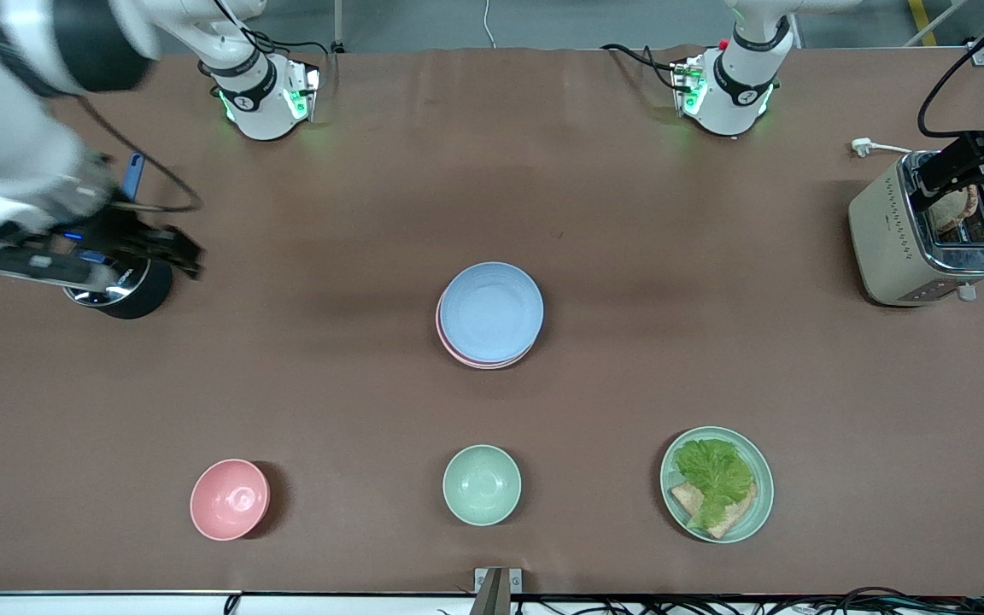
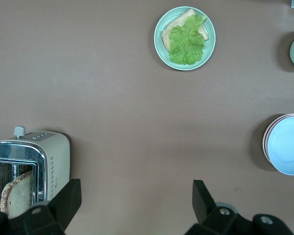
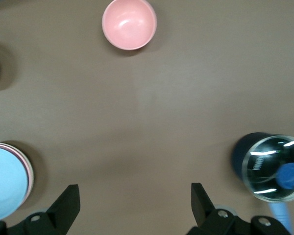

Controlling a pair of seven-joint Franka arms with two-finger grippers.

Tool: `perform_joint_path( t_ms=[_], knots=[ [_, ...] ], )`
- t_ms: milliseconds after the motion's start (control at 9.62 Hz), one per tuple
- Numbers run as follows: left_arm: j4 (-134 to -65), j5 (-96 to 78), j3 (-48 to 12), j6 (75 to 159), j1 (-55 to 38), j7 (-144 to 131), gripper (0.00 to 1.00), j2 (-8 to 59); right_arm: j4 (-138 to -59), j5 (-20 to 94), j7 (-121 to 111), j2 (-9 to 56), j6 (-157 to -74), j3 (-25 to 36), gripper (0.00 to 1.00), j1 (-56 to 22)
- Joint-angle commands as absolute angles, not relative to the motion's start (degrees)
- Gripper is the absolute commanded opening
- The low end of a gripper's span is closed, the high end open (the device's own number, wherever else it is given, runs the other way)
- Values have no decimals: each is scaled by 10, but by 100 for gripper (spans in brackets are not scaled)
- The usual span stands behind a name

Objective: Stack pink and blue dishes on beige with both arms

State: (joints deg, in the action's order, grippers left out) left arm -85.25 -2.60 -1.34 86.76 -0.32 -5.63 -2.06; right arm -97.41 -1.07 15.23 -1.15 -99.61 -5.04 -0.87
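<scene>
The light blue plate (image 1: 492,312) lies on top of a stack at the middle of the table. Under it the rims of the pink and beige plates peek out. The beige plate is at the bottom of the stack. My right gripper (image 1: 178,249) hangs open and holds nothing over the table at the right arm's end, beside a dark round container. Its wrist view shows the blue plate (image 3: 5,181) off to one side of the gripper (image 3: 135,198). My left gripper (image 1: 936,179) is open with nothing in it above the toaster; in its wrist view (image 2: 135,196) the blue plate (image 2: 289,146) is far off.
A cream toaster (image 1: 919,239) with a bread slice in its slot stands at the left arm's end. Nearest the front camera are a pink bowl (image 1: 230,499), a mint-green bowl (image 1: 482,484) and a green plate with lettuce and bread (image 1: 717,484). A dark container (image 1: 120,295) sits under the right hand.
</scene>
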Motion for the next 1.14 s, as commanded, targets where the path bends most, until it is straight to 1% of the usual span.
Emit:
perform_joint_path(
  t_ms=[0,208,312,416,1039],
  knots=[
    [-862,-17,-13,860,-12,-50,100,-15,-886,-14,74,3,-930,-3,100,-12],
    [-862,-16,-11,860,-25,-49,99,-14,-827,-16,69,7,-891,4,100,-11],
    [-862,-5,-12,860,-26,-49,99,-14,-821,-11,74,7,-871,4,100,-11],
    [-862,-1,-13,860,-25,-48,99,-13,-824,-10,78,5,-855,4,100,-11],
    [-861,-8,-22,856,-22,-33,99,-9,-825,-8,77,6,-854,8,100,-4]
  ],
)
